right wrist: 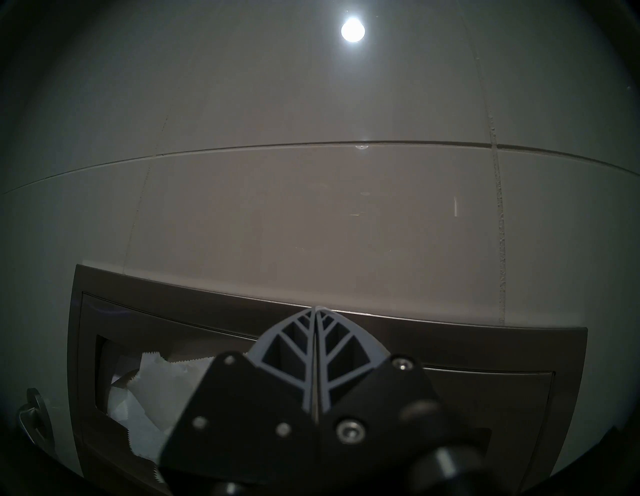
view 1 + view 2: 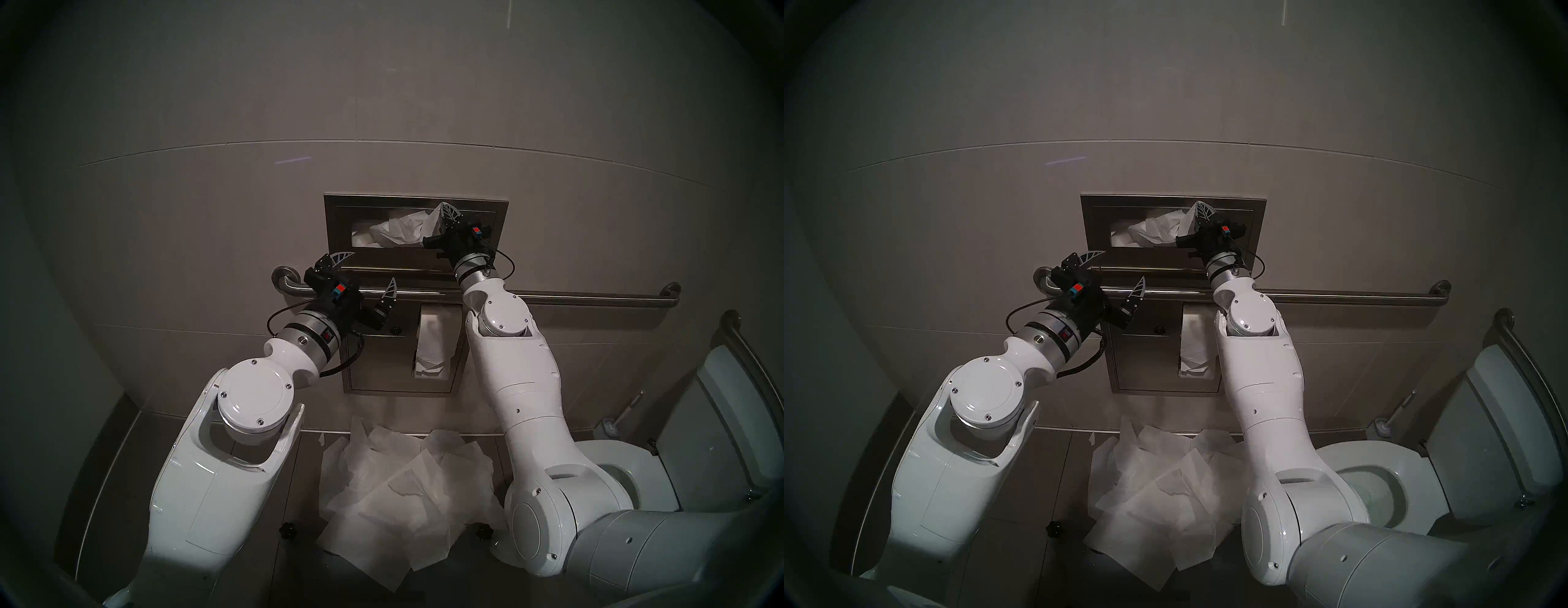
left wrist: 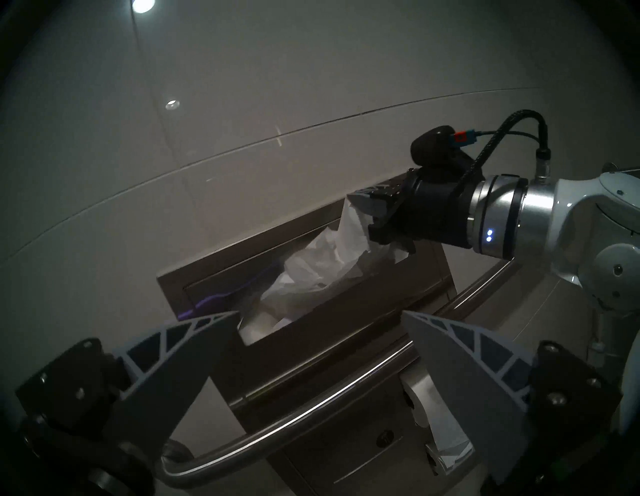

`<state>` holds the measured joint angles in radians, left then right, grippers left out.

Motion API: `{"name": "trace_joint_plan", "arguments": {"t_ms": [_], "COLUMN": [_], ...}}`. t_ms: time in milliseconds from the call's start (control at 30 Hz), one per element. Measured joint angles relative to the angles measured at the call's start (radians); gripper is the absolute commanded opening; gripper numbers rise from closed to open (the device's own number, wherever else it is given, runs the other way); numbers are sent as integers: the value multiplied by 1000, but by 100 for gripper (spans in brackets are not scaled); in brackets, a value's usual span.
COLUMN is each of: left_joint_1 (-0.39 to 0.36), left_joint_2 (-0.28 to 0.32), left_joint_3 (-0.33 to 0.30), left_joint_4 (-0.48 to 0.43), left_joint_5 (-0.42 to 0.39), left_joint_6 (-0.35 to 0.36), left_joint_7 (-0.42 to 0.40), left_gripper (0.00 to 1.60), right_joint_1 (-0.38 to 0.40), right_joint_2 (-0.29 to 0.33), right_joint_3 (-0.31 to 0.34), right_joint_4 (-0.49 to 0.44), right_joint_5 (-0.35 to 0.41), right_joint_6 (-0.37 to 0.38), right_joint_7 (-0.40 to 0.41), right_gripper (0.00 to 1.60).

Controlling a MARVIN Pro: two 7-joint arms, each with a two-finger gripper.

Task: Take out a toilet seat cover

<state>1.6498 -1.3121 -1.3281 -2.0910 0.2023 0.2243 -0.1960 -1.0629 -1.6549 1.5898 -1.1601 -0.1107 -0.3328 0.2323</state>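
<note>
The toilet seat cover point(image 2: 403, 229) is a crumpled thin white sheet that sticks out of the slot of the steel wall dispenser point(image 2: 335, 204). My right gripper point(image 2: 447, 210) is at the slot's right end, its fingers pressed together on the sheet's raised right corner. The left wrist view shows the sheet point(image 3: 322, 263) rising to that gripper point(image 3: 360, 204). In the right wrist view the shut fingers point(image 1: 316, 313) hide the pinched part, and the sheet point(image 1: 156, 377) shows to the left. My left gripper point(image 2: 373, 267) is open and empty, just below the slot's left end, near the grab bar.
A steel grab bar point(image 2: 551, 297) runs across the wall under the dispenser. A toilet paper roll point(image 2: 437, 344) sits in a lower steel panel. A heap of white sheets point(image 2: 403, 488) lies on the floor. The toilet point(image 2: 636, 467) is at the right.
</note>
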Motion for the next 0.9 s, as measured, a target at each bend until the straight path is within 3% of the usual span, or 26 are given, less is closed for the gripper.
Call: {"name": "trace_joint_plan", "arguments": {"t_ms": [367, 900], "left_joint_1": [-68, -93], "left_joint_2": [-4, -11], "left_joint_3": [19, 14], "left_joint_4": [46, 64], "left_joint_5": [32, 45], "left_joint_6": [-26, -46], "left_joint_7": [-25, -21], "left_gripper": [160, 160], "right_joint_1": [0, -1], "right_joint_2": [1, 3], "right_joint_3": [-1, -4], "right_joint_4": [-1, -2], "right_joint_5": [0, -1], "right_joint_6": [0, 1], "right_joint_7": [-3, -6], "right_gripper": [0, 0]}}
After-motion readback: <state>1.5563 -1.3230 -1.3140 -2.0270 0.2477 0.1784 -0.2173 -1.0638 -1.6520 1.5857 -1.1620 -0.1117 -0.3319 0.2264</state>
